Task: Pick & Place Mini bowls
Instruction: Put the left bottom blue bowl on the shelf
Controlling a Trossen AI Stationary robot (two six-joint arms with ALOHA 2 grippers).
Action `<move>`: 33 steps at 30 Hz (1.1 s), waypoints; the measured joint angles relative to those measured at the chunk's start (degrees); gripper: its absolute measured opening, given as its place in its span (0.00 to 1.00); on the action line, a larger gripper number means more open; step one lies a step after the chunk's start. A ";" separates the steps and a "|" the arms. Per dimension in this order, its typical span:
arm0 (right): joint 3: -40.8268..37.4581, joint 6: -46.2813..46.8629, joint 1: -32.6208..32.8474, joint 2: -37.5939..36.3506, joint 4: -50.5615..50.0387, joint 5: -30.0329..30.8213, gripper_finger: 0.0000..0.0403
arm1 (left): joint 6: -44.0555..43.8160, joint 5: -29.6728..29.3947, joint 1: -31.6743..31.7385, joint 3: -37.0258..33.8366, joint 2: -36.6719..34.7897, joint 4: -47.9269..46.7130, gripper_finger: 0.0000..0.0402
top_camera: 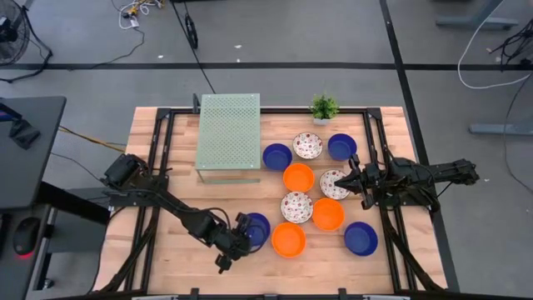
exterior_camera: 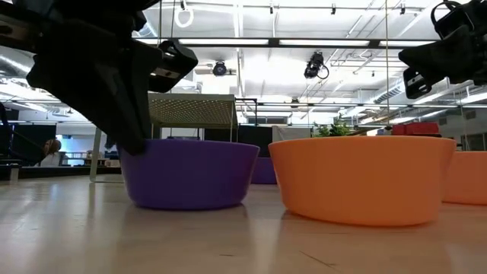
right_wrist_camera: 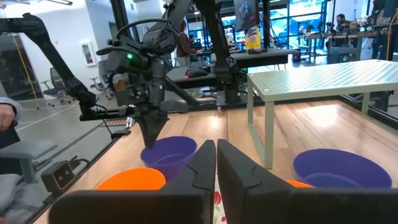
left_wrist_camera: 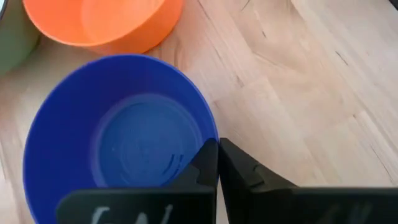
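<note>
1. The left gripper (top_camera: 237, 242) sits low in the lower middle of the high view, at the near-left rim of a blue bowl (top_camera: 256, 227). Its fingers are pinched together on the rim of that bowl; in the left wrist view the two dark fingers (left_wrist_camera: 208, 165) meet at the bowl's edge (left_wrist_camera: 124, 134) with no gap between them.
2. In the low view the same bowl (exterior_camera: 190, 171) stands flat on the wooden table (exterior_camera: 114, 236), with the dark gripper coming down onto its left rim.
3. Just right of it stands an orange bowl (top_camera: 288, 239), which fills the right half of the low view (exterior_camera: 361, 179).
4. The right gripper (top_camera: 351, 178) is at the right of the high view, above a patterned white bowl (top_camera: 334, 184). Its fingers are closed with nothing between them, as the right wrist view shows (right_wrist_camera: 214, 158).
5. The other bowls lie in a loose cluster in the centre right of the high view: a blue one (top_camera: 277, 156), a patterned one (top_camera: 307, 146) and a second blue one (top_camera: 341, 147) in the upper row; an orange one (top_camera: 298, 177) below them; then another patterned one (top_camera: 296, 207), an orange one (top_camera: 327, 213) and a blue one (top_camera: 361, 238).
6. A pale green perforated stand (top_camera: 229, 131) sits in the upper middle of the table, and a small potted plant (top_camera: 324, 107) is at the far edge.
</note>
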 joint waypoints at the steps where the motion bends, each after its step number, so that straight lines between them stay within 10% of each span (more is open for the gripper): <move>1: 0.00 0.00 -0.02 0.00 -0.02 0.00 0.05 | -0.22 0.00 -0.02 0.00 -0.01 -0.12 0.02; 19: -0.01 0.00 -0.01 0.00 -0.03 0.02 0.05 | -8.28 -17.61 -1.65 15.76 -16.49 -29.73 0.00; 33: -0.02 0.00 -0.01 0.00 -0.01 0.01 0.05 | 1.52 -11.28 38.22 15.22 -33.43 -41.98 0.00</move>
